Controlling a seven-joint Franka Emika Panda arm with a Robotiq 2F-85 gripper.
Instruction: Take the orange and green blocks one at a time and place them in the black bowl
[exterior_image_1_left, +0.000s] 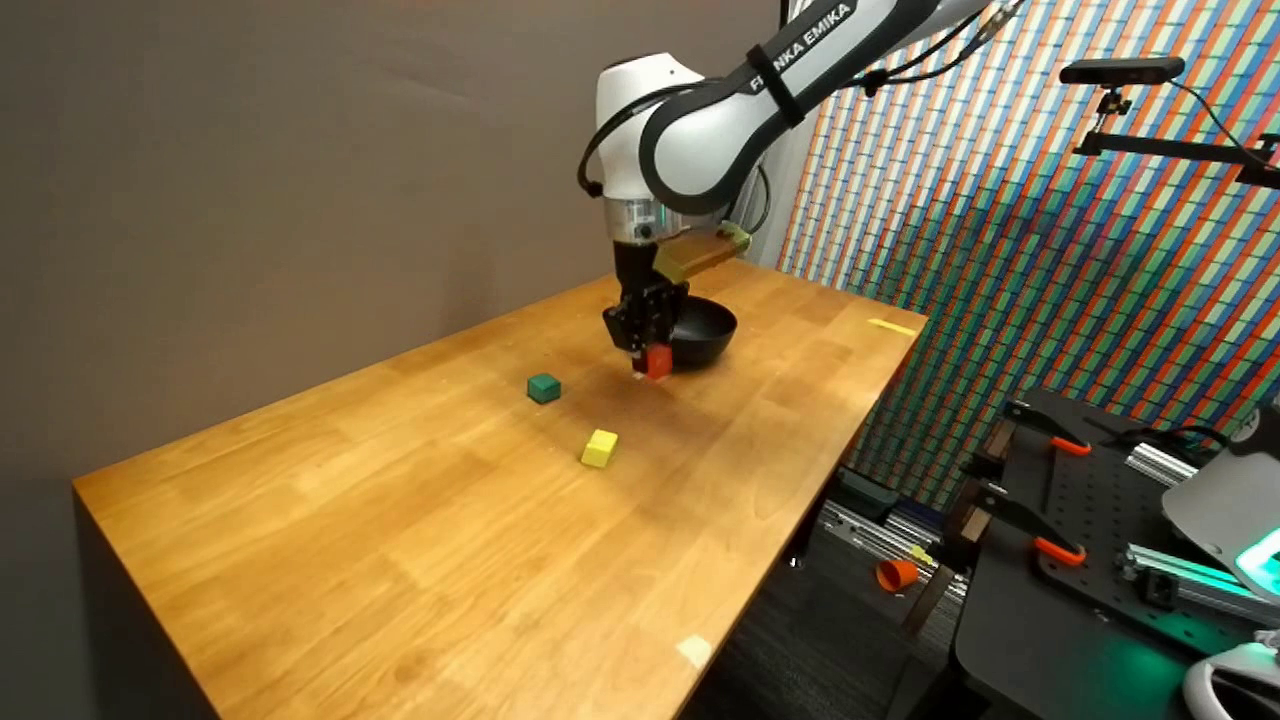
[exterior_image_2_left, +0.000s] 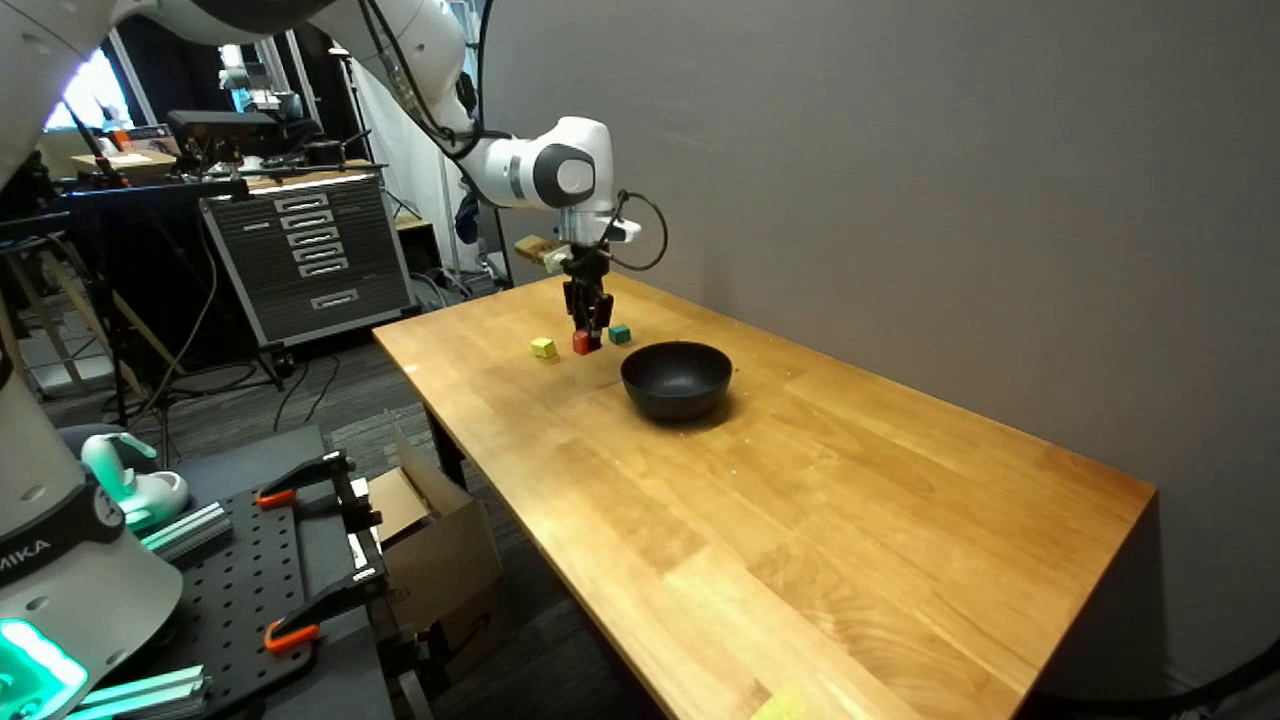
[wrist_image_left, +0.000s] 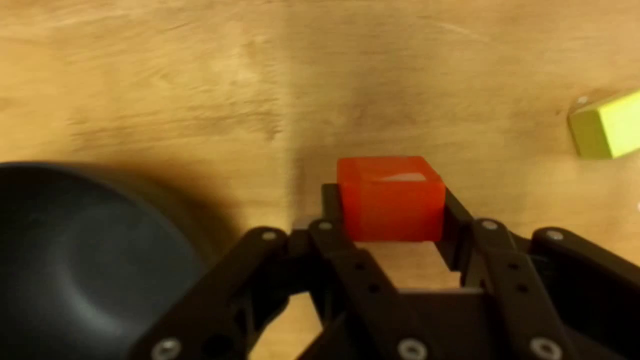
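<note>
The table is grained wood, the bowl smooth

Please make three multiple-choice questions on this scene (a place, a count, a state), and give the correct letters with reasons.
1. Where is the green block relative to the black bowl? A) inside; B) beneath; C) outside, on the table
2. How many small coloured blocks are at the table? A) two; B) three; C) five
3. The gripper is: A) closed on a block; B) closed, holding nothing; C) wide open

1 C: both exterior views show it apart from the bowl.
2 B: green block, yellow block, red block.
3 A: the wrist view shows jaws against two sides of the red block.
</note>
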